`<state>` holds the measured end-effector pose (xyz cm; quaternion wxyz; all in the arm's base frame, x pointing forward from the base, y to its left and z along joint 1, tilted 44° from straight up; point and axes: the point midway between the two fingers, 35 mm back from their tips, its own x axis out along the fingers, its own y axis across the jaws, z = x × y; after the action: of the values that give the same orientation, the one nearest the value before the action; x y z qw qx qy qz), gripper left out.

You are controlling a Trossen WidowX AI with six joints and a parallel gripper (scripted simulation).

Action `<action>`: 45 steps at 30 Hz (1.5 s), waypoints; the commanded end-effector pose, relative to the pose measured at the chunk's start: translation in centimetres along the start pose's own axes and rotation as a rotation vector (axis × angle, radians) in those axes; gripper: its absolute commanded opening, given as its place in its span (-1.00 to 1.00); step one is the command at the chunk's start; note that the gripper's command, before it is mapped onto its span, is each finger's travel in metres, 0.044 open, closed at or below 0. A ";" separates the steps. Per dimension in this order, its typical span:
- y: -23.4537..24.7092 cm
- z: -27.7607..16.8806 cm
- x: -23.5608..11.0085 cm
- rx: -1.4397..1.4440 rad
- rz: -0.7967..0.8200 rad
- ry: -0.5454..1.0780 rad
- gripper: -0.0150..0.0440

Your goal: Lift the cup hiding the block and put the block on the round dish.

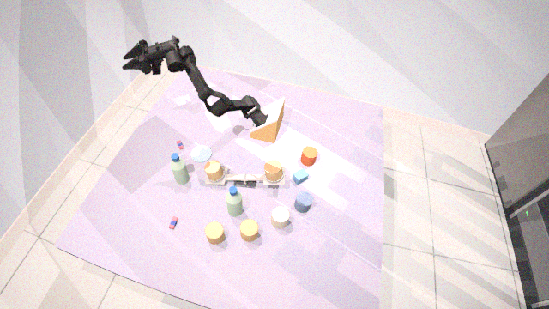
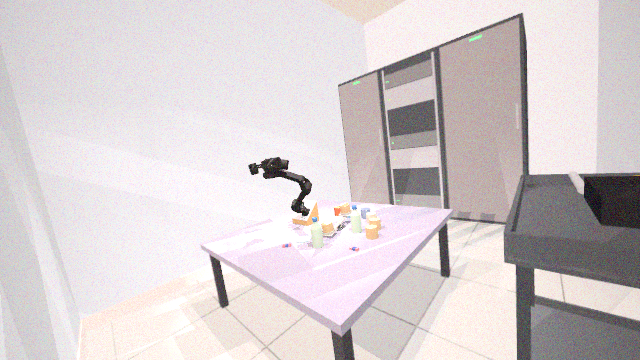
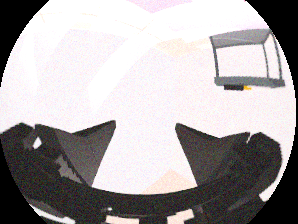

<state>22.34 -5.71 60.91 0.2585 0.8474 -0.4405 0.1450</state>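
Observation:
The balance (image 1: 245, 184) stands mid-table. One orange cup (image 1: 214, 172) (image 2: 327, 228) stands on its left end in the top view, the identical cup (image 1: 273, 172) (image 2: 345, 209) on its right end. Both are upright; what is under them is hidden, and I cannot tell a tilt of the beam. The pale round dish (image 1: 201, 154) lies just behind the left cup, with nothing visible on it. My gripper (image 1: 125, 62) (image 3: 146, 125) is open and empty, raised high and far from cups and dish, beyond the table's back left edge in the top view.
Green bottles (image 1: 180, 172) (image 1: 234, 203) stand left of and in front of the balance. An orange wedge (image 1: 276, 124) is by the arm's base. A red-orange cylinder (image 1: 309, 157), blue block (image 1: 300, 176), blue cylinder (image 1: 303, 202), cream cylinder (image 1: 280, 217) and yellow-orange cylinders (image 1: 214, 233) (image 1: 249, 230) stand around.

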 end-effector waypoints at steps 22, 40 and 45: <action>3.8 -5.5 -4.4 0.562 -0.135 0.255 1.00; 9.8 -7.1 -7.0 1.142 -0.262 0.415 1.00; 11.6 -6.7 -7.2 1.309 -0.290 0.442 1.00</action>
<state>9.72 -1.72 66.57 -0.1621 0.8470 -0.1079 0.4947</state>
